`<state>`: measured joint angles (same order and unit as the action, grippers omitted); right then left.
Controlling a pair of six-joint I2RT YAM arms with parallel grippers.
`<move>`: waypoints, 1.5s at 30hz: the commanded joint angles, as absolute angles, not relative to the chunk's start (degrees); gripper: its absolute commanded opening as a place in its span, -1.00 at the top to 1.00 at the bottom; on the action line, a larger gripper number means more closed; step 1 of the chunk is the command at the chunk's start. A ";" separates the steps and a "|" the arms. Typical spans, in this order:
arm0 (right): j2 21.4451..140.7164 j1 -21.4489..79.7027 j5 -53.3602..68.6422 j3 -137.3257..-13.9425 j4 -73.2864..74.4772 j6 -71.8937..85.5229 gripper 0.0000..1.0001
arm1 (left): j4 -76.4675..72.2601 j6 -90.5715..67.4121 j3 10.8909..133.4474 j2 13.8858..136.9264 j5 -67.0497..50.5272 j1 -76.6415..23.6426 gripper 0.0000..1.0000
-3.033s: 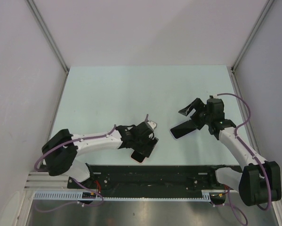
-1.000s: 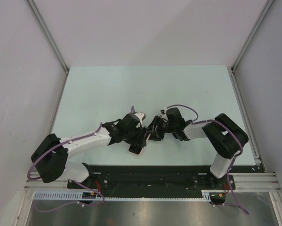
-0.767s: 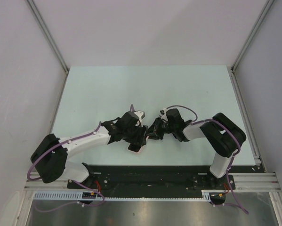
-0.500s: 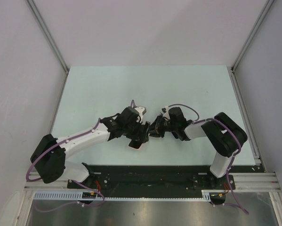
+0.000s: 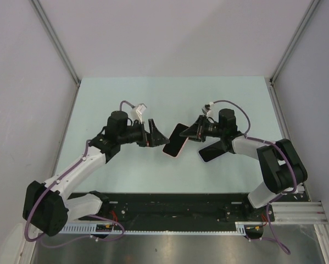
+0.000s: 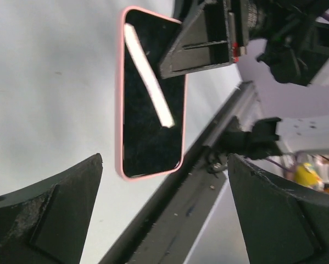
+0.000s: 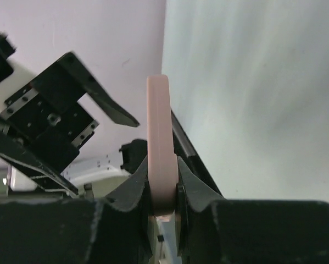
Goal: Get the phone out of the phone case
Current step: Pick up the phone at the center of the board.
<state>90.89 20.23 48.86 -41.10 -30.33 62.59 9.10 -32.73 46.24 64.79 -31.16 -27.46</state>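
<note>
My right claw [image 5: 193, 132] pinches the pink case [image 5: 174, 144] at its upper end, mid-frame; its long axis slants to lower left, just right of my wide-open left claw [image 5: 159, 135].

The phone case [image 7: 162, 137] is seen to be of smooth, matt pink plastic, softly rounded at its edges. The dark face [image 6: 150, 126] framed by it is glossy, and a bright strip of light is mirrored in it. The fingers [image 6: 43, 220] of the left gripper [image 6: 164, 165] are made of matt black plastic, faintly grained and scuffed. The table [image 5: 126, 99] is finished smooth, pale and matt.
</note>
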 commanded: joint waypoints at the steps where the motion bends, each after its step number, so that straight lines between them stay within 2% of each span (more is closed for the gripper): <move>1: 89.12 21.18 60.55 -44.03 -37.26 60.21 1.00 | -4.46 -41.57 43.68 65.74 -45.42 -27.16 -1.00; 18: 83.50 24.26 62.76 -45.17 -40.86 61.17 1.00 | -12.47 -46.93 37.88 66.97 -52.46 -26.46 -0.92; 23: 84.37 24.52 61.61 -45.35 -44.73 63.63 1.00 | -15.72 -49.56 36.04 67.76 -54.40 -26.46 -0.82; 26: 85.43 24.78 60.74 -45.53 -47.19 64.95 1.00 | -20.64 -52.89 34.46 68.64 -55.55 -26.46 -0.73; 30: 87.09 25.57 60.03 -45.53 -48.95 66.27 1.00 | -34.32 -60.81 31.29 70.13 -57.57 -26.46 -0.59; 35: 88.68 26.37 59.15 -45.88 -49.57 67.32 1.00 | -43.22 -66.17 29.71 71.80 -58.44 -26.46 -0.44; 38: 89.47 26.46 58.98 -45.88 -47.83 66.54 1.00 | -43.25 -66.45 30.32 71.46 -58.45 -26.46 -0.36; 41: 89.47 26.11 58.36 -45.88 -43.26 64.00 1.00 | -40.79 -65.13 31.73 71.19 -57.83 -26.46 -0.19; 45: 88.86 25.40 57.48 -45.88 -40.43 62.40 1.00 | -39.47 -64.51 32.34 70.93 -57.74 -26.46 0.17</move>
<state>89.69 26.15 59.44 -43.86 -43.05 64.90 -36.53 -64.07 29.78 72.01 -55.94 -26.70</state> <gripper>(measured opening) 0.184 0.482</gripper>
